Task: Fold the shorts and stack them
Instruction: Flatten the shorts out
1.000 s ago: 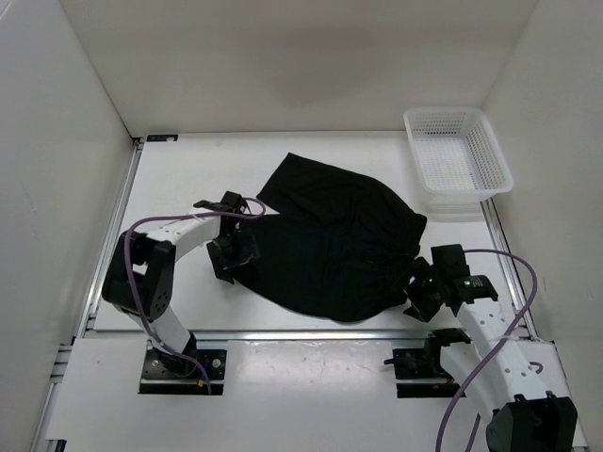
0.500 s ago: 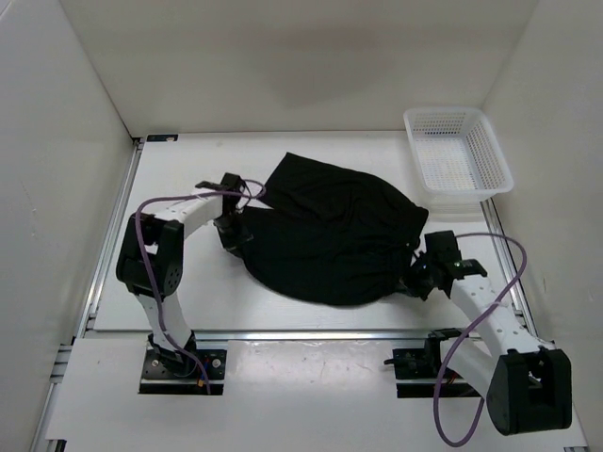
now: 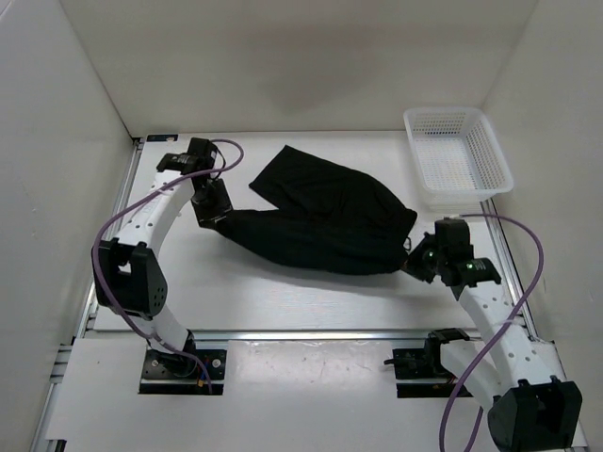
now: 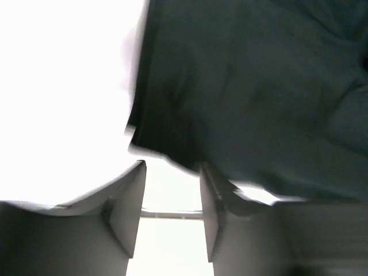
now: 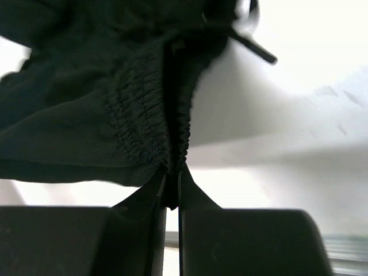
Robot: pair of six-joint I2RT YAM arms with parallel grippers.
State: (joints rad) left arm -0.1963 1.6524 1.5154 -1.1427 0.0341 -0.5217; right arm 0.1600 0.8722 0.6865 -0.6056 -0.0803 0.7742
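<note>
The black shorts [image 3: 320, 226] lie in a long band across the middle of the table, with one leg pointing to the back left. My left gripper [image 3: 212, 205] is at their left end. In the left wrist view it [image 4: 172, 167] stands open, bright table showing between its fingers [image 4: 129, 213], and the fabric edge [image 4: 259, 86] lies just past the tips. My right gripper [image 3: 421, 256] is at the right end. It [image 5: 171, 172] is shut on the gathered elastic waistband [image 5: 144, 109]. A thin drawstring [image 5: 253, 49] hangs off to the right.
A white mesh basket [image 3: 457, 160] stands at the back right corner, just beyond the right gripper. White walls close in the left, back and right sides. A metal rail [image 3: 311, 334] runs along the near edge, in front of the arm bases.
Both arms swung from the near side toward the back, pulling the shorts from a wide spread into a narrower band. Both grippers shut on the fabric; the left has since opened.
</note>
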